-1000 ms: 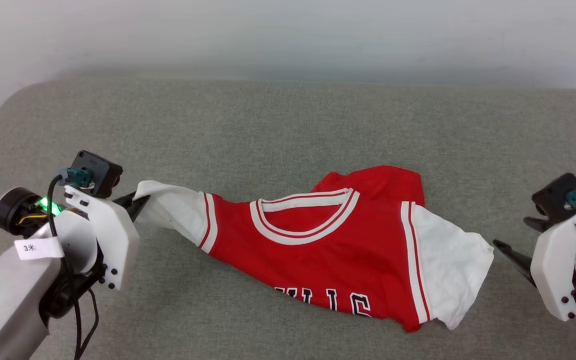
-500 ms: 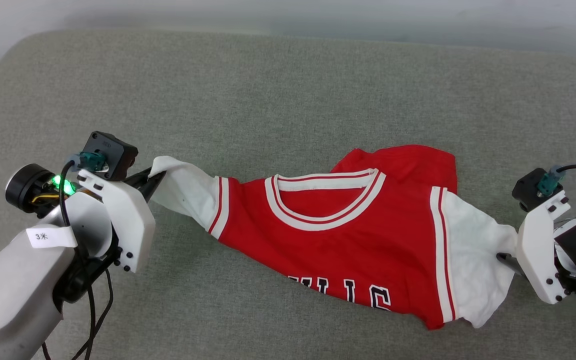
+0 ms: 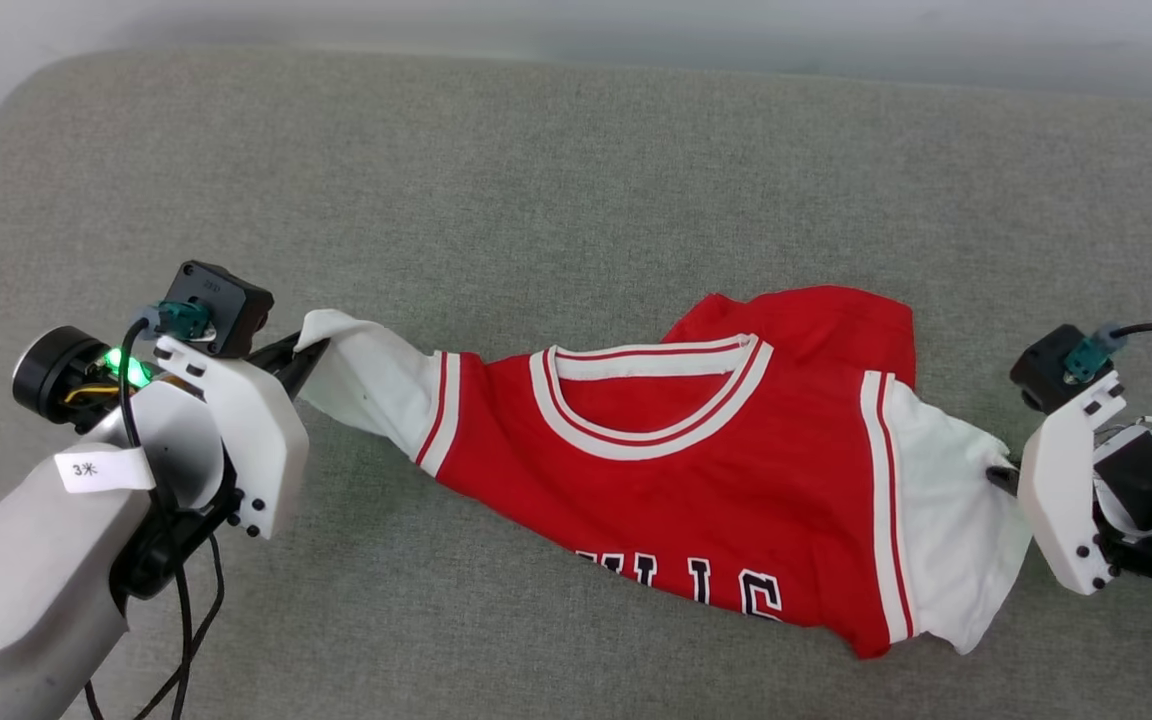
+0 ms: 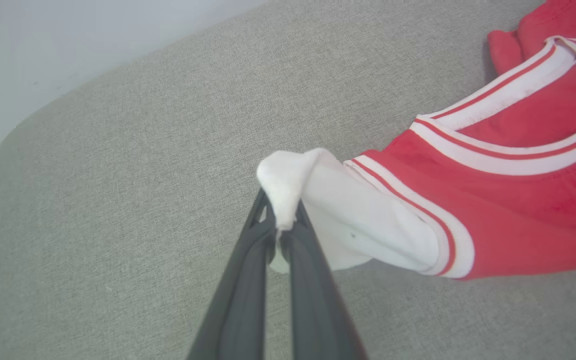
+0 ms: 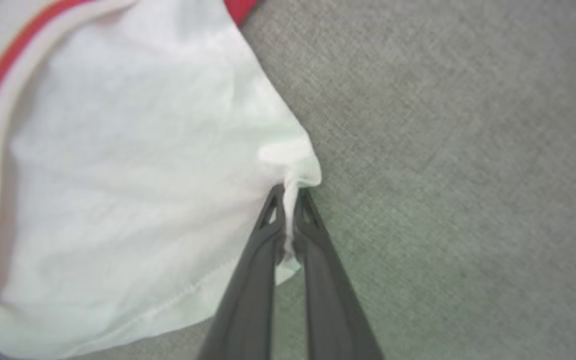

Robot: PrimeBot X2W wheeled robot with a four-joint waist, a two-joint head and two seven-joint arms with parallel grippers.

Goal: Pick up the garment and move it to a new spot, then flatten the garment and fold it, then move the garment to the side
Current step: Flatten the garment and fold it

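Right gripper (image 5: 290,195): moved in, closed on right white sleeve edge, pinching it.
Left gripper (image 4: 279,215): pinching left sleeve tip.
Garment (image 3: 696,470): crumpled, mid grey cushion (image 3: 536,200).
Lift: raise both evenly, keep taut.

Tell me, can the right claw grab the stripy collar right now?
Probably not yet. The right claw is shut on the white sleeve, so it must let go first. Nothing else blocks the way to the collar.
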